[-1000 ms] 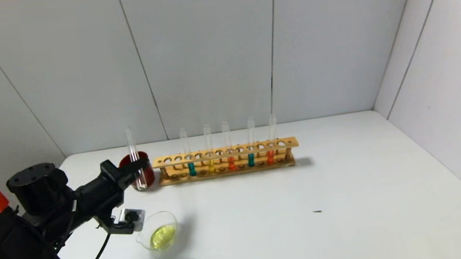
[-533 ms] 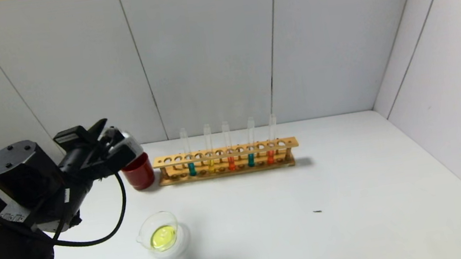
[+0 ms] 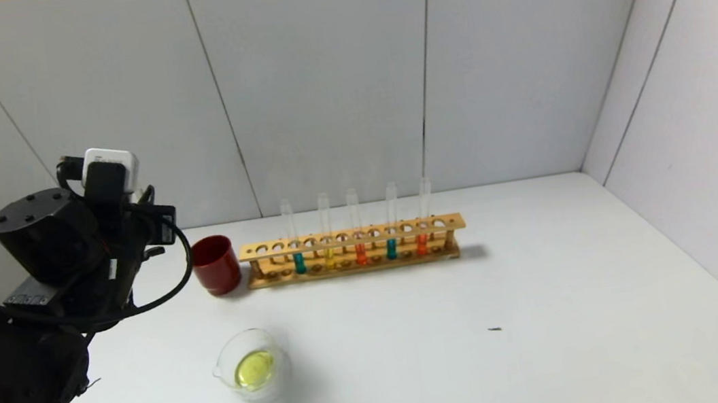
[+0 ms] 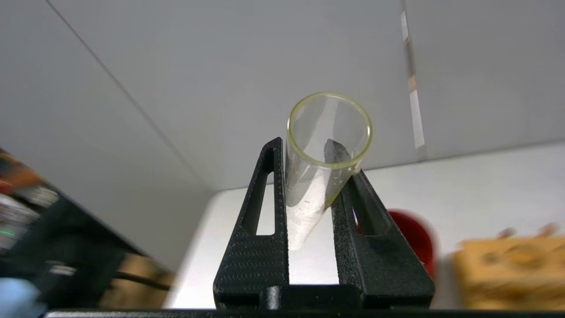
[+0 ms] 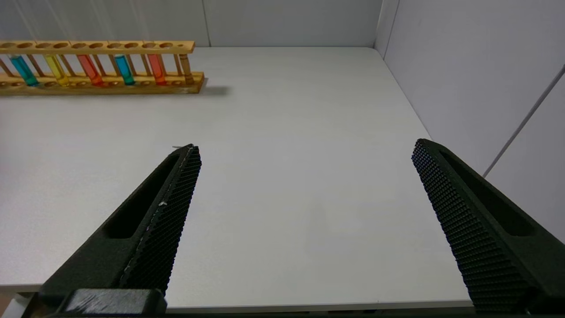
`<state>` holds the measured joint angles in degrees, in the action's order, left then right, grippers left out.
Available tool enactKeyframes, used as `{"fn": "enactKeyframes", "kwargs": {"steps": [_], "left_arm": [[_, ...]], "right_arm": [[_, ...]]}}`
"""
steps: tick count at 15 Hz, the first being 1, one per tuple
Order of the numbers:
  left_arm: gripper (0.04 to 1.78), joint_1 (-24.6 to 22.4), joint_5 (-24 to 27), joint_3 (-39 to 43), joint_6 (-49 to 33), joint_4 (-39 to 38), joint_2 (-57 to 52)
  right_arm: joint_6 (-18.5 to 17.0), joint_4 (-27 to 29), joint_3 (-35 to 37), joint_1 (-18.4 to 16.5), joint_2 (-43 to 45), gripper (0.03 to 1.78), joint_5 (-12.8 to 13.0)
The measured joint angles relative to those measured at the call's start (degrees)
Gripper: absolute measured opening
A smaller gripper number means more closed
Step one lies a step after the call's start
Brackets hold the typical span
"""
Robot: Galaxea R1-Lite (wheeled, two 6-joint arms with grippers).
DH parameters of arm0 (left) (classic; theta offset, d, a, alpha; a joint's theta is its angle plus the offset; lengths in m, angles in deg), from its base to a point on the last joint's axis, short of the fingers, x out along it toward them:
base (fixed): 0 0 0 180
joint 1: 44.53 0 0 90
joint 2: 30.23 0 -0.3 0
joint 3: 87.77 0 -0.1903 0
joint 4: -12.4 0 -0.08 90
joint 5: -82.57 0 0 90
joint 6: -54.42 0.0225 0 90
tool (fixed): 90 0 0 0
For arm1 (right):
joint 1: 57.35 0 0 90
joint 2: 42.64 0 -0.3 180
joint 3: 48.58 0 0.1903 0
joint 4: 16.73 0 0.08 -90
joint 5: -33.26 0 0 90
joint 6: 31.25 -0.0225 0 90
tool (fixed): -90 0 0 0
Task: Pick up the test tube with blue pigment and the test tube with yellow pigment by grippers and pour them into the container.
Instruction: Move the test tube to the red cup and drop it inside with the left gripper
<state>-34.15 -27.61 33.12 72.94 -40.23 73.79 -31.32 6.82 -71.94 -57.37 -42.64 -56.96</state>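
Observation:
My left gripper [image 4: 306, 145] is shut on an empty clear test tube [image 4: 324, 132] with a yellowish rim, its open mouth towards the wrist camera. In the head view the left arm [image 3: 63, 244] is raised at the far left, and its fingers and the tube are hidden there. The container [image 3: 245, 332], a clear glass dish, holds yellow liquid on the table near the front left. A test tube with blue pigment [image 3: 299, 262] and a test tube with yellow pigment [image 3: 329, 257] stand in the rack. My right gripper [image 5: 305, 148] is open and empty above the table's near right part.
The wooden rack [image 3: 350, 237] stands at the back centre and also holds two orange tubes and a second blue-teal one [image 3: 391, 248]. A dark red cup [image 3: 216, 265] stands just left of the rack. Grey walls close the back and the right side.
My left arm has lifted and swung up and to the left, away from the red cup and the dish. The tube it holds has left the head view.

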Motion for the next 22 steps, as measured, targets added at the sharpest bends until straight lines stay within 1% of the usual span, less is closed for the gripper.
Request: {"fn": "enactKeyframes", "kwargs": {"steps": [2,4,7,13,22], "left_arm": [[0.33,0.02,5.29,-1.57,-8.50,1.94,0.74],[0.33,0.00,8.47,-3.28,-13.57,5.96,0.99],[0.33,0.00,11.12,-5.00,-14.38,10.45,1.40],[0.33,-1.24,11.25,-7.89,-13.97,11.51,6.56],[0.33,-1.51,11.30,-11.23,-13.98,11.19,15.13]], "right_arm": [[-0.02,0.00,0.00,0.02,0.00,1.75,0.00],[-0.02,0.00,0.00,0.02,0.00,1.75,0.00],[-0.02,-0.02,0.00,0.02,0.00,1.75,0.00],[-0.02,0.00,0.00,0.02,0.00,1.75,-0.02],[0.00,0.00,0.00,0.02,0.00,1.75,-0.02]]}}
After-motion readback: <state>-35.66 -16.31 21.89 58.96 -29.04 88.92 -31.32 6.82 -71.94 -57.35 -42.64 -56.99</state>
